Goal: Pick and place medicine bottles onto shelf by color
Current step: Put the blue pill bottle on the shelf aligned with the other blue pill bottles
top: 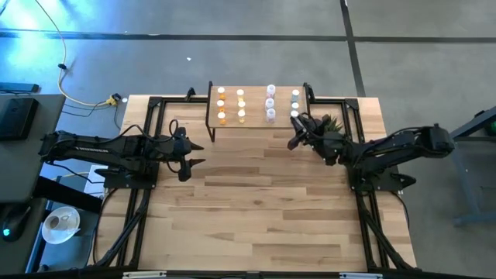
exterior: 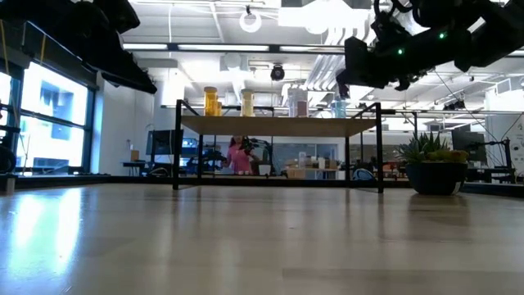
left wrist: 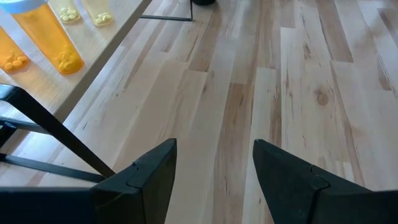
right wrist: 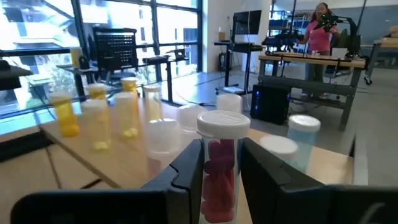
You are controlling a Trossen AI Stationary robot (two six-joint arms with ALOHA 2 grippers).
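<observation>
The shelf [top: 260, 116], a small wooden riser on black legs, stands at the table's far edge. Medicine bottles stand on it in columns: orange [top: 221, 105], yellow [top: 241, 104], purple [top: 270, 103] and pale bluish [top: 295, 99]. My right gripper [top: 295, 132] is at the shelf's right end, above its top in the low view [exterior: 385, 49]. It is shut on a clear white-capped bottle with red pills [right wrist: 221, 163]. My left gripper [top: 200, 154] is open and empty over the table, near the shelf's left front leg; it also shows in the left wrist view [left wrist: 214, 168]. My right gripper pinches the bottle's body [right wrist: 219, 186], below the white cap [right wrist: 224, 122], between its two fingers. The fingers reach from the table's right side toward the shelf. The bottle stands upright in the hold; the fingers hide its bottom.
A small potted green plant [top: 332, 122] stands on the table to the right of the shelf, close beside my right arm; it also shows in the low view [exterior: 434, 168]. Bare plank table [top: 256, 209] lies in front of the shelf. A person [exterior: 239, 156] is in the room behind.
</observation>
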